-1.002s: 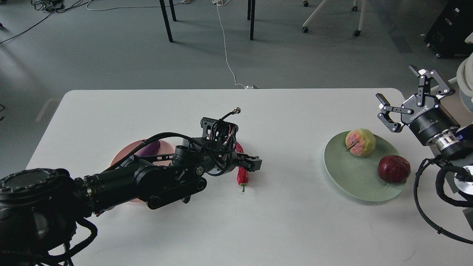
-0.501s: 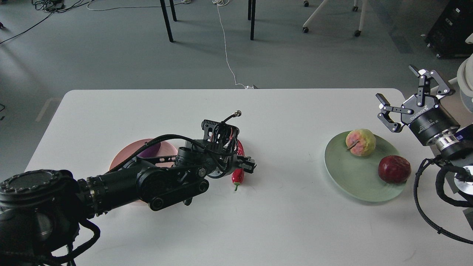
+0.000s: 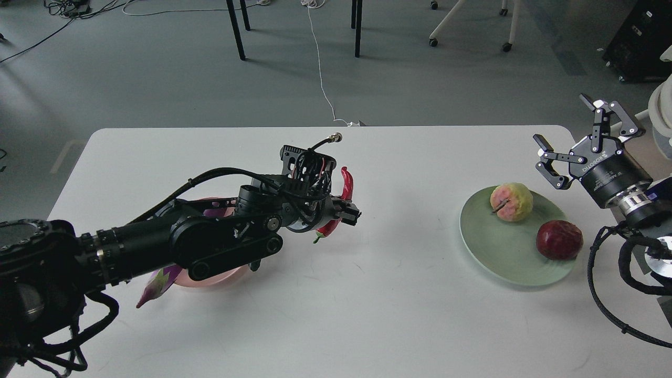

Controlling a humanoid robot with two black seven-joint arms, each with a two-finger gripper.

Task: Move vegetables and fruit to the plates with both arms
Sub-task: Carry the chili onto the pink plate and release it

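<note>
My left gripper point(image 3: 344, 214) is shut on the red chili pepper point(image 3: 346, 185) and holds it off the table, its red tip up and its green stem down. The pale pink plate point(image 3: 210, 277) lies under my left arm and is mostly hidden. The purple eggplant point(image 3: 157, 283) lies on it, its stem cap sticking out over the plate's near left rim. The pale green plate point(image 3: 504, 252) at the right holds the yellow-green fruit point(image 3: 511, 201) and the dark red fruit point(image 3: 559, 240). My right gripper point(image 3: 569, 142) is open and empty above the table's right edge.
The white table point(image 3: 367, 315) ends at the back at a grey floor with chair legs point(image 3: 236, 31) and a white cable point(image 3: 320, 68). My right arm's cables point(image 3: 609, 294) hang over the table's right side.
My left gripper closed on the chili pepper and lifted it up off the table, and the arm rose. The eggplant's stem end now shows below the arm. The right arm has not moved.
</note>
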